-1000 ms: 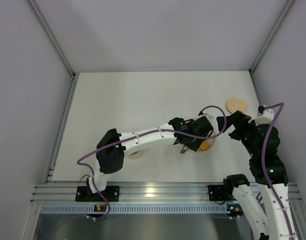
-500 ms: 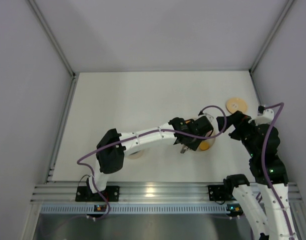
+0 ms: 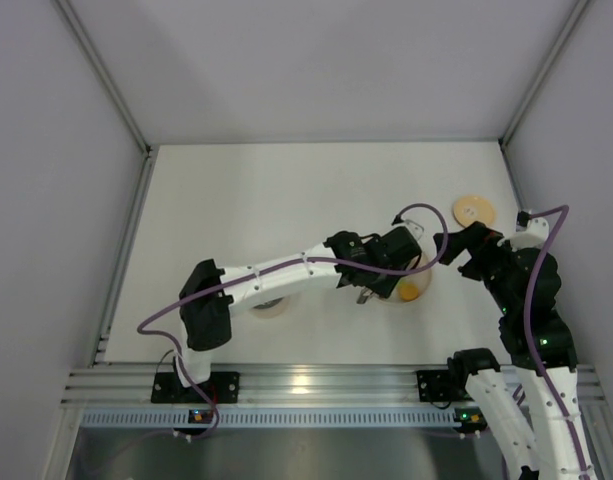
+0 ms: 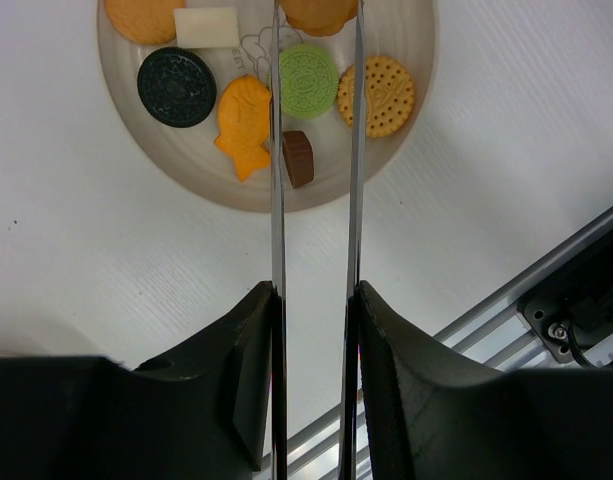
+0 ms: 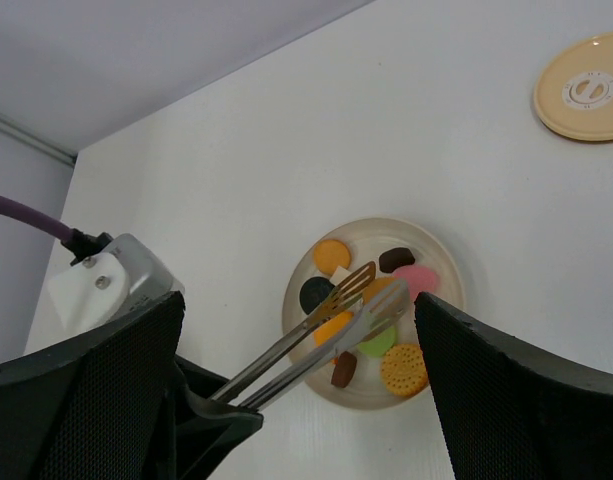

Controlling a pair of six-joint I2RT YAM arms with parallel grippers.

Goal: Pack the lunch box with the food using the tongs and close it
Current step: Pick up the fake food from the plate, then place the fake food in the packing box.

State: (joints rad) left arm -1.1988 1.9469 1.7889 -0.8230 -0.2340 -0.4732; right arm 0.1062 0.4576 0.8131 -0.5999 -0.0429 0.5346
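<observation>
My left gripper (image 4: 316, 290) is shut on the slim silvery tongs (image 4: 355, 200), whose two arms reach out over a pale round plate (image 4: 186, 160). On the plate lies the food: a black cookie (image 4: 177, 87), an orange fish (image 4: 242, 122), a green cookie (image 4: 308, 80), a tan biscuit (image 4: 376, 95) and a brown piece (image 4: 298, 158). The tongs' tips (image 5: 371, 290) flank an orange piece; I cannot tell whether they pinch it. My right gripper (image 5: 298, 305) hangs open to the right of the plate (image 5: 436, 330). The lunch box (image 3: 273, 303) sits half hidden under the left arm; its beige plastic lid (image 3: 473, 211) lies apart.
The lid (image 5: 586, 85) rests near the right wall. White walls enclose the table at left, back and right. A metal rail (image 3: 316, 385) runs along the near edge. The left arm's purple cable (image 3: 546, 260) loops above the plate's right side.
My left gripper has squeezed the tongs narrower. The left arm's elbow has swung left and the gripper has shifted slightly left and back. The right arm has not moved.
</observation>
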